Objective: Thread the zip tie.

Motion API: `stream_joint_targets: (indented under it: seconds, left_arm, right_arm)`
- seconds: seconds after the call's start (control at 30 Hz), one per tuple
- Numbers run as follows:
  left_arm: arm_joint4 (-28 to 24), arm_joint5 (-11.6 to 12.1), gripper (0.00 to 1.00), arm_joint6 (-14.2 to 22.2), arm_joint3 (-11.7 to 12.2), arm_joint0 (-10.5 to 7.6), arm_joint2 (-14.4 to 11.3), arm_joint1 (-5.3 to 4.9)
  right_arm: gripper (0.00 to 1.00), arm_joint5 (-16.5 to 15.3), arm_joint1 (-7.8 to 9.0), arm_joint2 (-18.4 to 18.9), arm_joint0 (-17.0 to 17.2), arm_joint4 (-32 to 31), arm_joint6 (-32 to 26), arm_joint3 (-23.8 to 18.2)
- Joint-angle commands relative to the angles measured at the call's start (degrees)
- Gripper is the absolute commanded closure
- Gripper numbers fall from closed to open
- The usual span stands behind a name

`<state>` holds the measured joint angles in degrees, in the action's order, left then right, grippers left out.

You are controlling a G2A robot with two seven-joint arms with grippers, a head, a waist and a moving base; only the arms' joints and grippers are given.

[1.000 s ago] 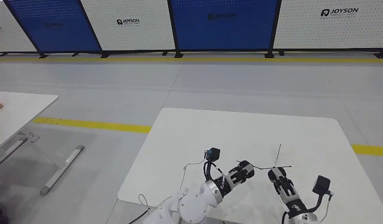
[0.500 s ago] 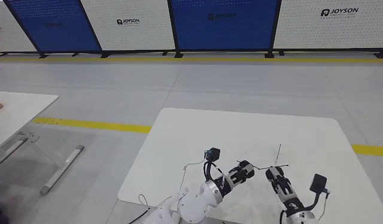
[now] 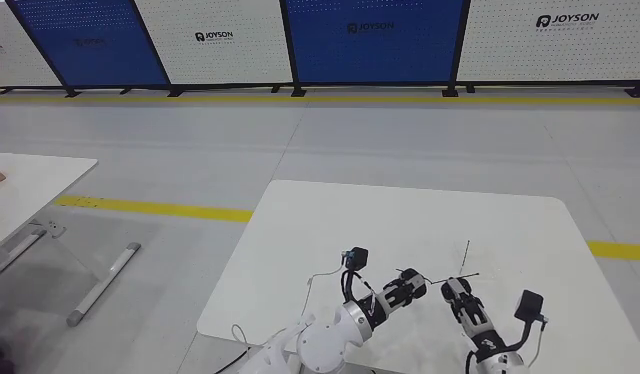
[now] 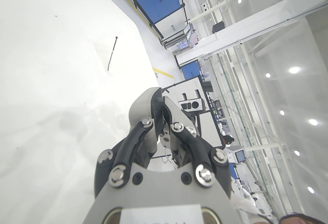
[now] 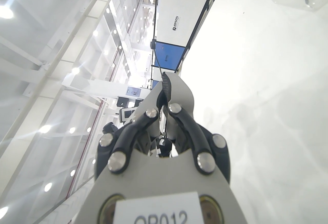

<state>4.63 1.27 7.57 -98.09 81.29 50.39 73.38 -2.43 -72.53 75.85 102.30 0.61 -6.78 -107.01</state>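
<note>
Firmly, left gripper and right gripper each clench a black zip tie above the table; a third zip tie lies nearby.

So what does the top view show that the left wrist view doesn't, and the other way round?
Top view: both arms near the table's front edge, with the left gripper and right gripper tip to tip and two thin black held zip ties running between and past them.

Left wrist view: a close look at the left gripper's fingers, pressed shut on a black strip.

Shared: the white table and a loose zip tie lying flat on it, apart from both grippers.
</note>
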Motion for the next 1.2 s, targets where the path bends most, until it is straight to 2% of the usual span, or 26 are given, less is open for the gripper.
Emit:
stream_joint_targets:
  seconds: [0.0, 0.13, 0.67, 1.17]
  left_arm:
    - [-0.4, 0.7, 1.00, 0.1, 0.0, 0.16, 0.1, -0.03]
    - [-0.8, 1.4, 1.00, 0.6, 0.0, 0.29, 0.2, -0.08]
    - [-0.2, 1.3, 1.00, -0.3, 0.2, 0.06, -0.1, -0.01]
    - [0.4, 1.3, 1.00, -0.7, 0.0, 0.11, -0.1, -0.01]
  right_arm:
    - [1.00, -0.1, -0.01, 0.0, -0.2, 0.1, -0.2, 0.2]
    - [1.00, -0.4, -0.02, -0.2, -0.3, 0.1, -0.6, 0.3]
    - [1.00, -3.1, 0.08, 1.0, 1.0, 0.9, -0.6, -0.2]
    - [1.00, -3.8, 0.15, 1.1, 1.6, -1.1, -0.3, -0.4]
